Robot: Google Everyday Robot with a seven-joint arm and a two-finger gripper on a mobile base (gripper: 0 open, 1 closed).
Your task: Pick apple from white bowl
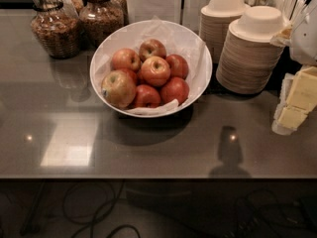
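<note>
The apple [119, 89], the biggest and palest one with yellow-green skin and a reddish blush, lies at the front left of the white bowl [200, 51]. The bowl is wide, glossy and lined with crumpled white paper. It stands at the middle back of the counter, and several smaller, deep red apples [155, 71] are piled next to the apple. My gripper [292, 107] is at the right edge of the view, well to the right of the bowl. It shows pale yellow fingers [303, 89], and it is open and empty.
Two stacks of beige disposable bowls [250, 53] stand right behind and to the right of the white bowl. Glass jars of dry food [55, 31] stand at the back left. The dark glossy counter [148, 148] ends at a front edge, with cables on the floor below.
</note>
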